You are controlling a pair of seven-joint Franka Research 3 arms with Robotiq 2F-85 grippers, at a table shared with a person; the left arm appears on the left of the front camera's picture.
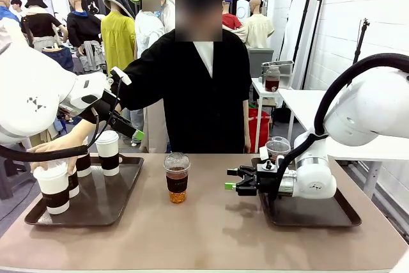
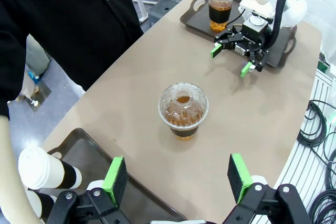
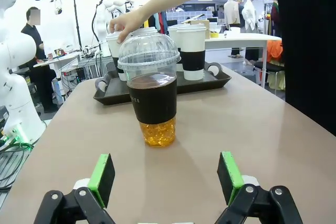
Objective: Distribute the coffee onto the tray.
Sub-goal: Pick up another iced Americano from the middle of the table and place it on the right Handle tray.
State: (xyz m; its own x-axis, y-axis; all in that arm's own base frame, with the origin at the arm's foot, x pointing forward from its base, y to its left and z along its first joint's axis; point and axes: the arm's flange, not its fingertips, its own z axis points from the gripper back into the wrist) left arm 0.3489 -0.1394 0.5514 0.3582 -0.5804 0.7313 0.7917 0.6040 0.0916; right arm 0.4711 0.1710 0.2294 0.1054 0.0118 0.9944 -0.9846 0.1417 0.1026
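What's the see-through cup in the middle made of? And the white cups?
The middle cup looks like clear, glossy plastic: the amber drink shows through its wall and domed lid. The white cups are probably matte paper: they look dull and nothing shows through.

Second clear cup (image 1: 278, 146) mostly behind right arm (image 1: 370, 110)
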